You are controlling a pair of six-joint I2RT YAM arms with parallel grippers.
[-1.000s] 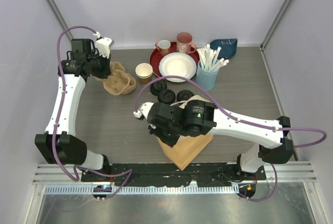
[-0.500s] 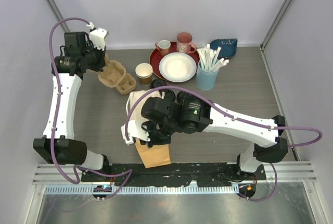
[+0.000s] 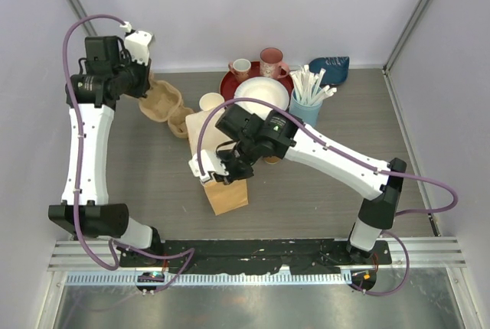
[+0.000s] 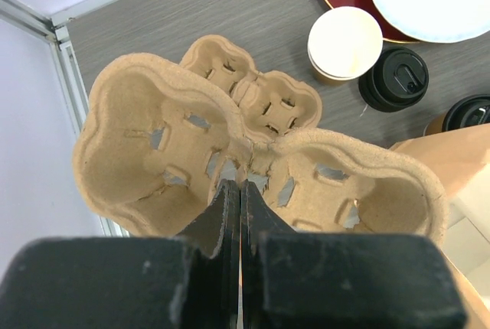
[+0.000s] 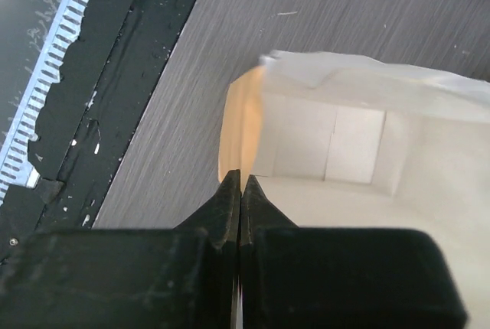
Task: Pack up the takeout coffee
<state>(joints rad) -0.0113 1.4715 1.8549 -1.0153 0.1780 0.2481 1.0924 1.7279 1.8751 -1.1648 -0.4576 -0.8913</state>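
Observation:
My left gripper (image 3: pixel 145 88) (image 4: pixel 240 185) is shut on the centre ridge of a tan pulp cup carrier (image 3: pixel 162 102) (image 4: pixel 253 115), holding it at the back left. My right gripper (image 3: pixel 218 174) (image 5: pixel 240 176) is shut on the rim of a brown paper bag (image 3: pixel 227 195) (image 5: pixel 344 153), white inside, with its mouth open. An open tan paper cup (image 3: pixel 211 102) (image 4: pixel 344 42) stands beside the carrier. Three black-lidded cups (image 4: pixel 394 78) (image 4: pixel 468 111) stand near it; in the top view the right arm hides most of them.
A red plate (image 3: pixel 230 84) with a white plate (image 3: pixel 261 97) and two pink mugs (image 3: pixel 271 61) is at the back. A light-blue cup of white straws (image 3: pixel 304 112) and a dark blue pouch (image 3: pixel 331 66) are at the back right.
My right arm has carried the bag from the front centre toward the left and back, now nearer the cups. My left arm has drawn the carrier back and left.

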